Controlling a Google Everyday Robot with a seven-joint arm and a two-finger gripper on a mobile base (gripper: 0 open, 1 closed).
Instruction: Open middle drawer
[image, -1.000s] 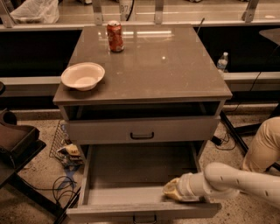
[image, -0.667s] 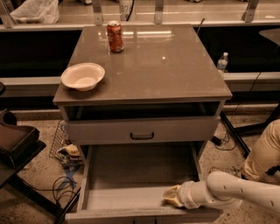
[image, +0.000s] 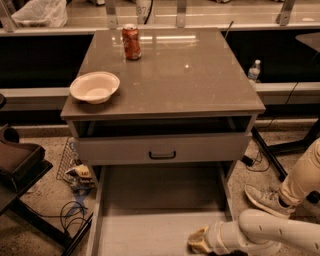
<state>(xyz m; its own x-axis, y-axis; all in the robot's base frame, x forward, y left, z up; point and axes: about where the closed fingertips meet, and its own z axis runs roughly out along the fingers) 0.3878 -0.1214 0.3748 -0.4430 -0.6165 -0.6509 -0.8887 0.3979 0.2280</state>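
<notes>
At the bottom edge of the view the gripper (image: 200, 242) is found on the end of the white arm (image: 280, 232), low over the front right part of the middle drawer (image: 155, 220); whether it is clasped on anything cannot be told. The drawer is seen standing far out of the cabinet, its bare grey floor exposed and nothing lying in it, while its front panel is cut off below the frame. It is judged to be rigid and, being empty, light, so that a straight, even pull on a central handle would be needed to keep so wide a box from racking on its runners. Behind it the upper drawer front (image: 120, 149) with its black handle (image: 162, 155) is seen, then the tabletop (image: 190, 85) bearing a bowl (image: 95, 86) and, farther back, a red can (image: 132, 42).
</notes>
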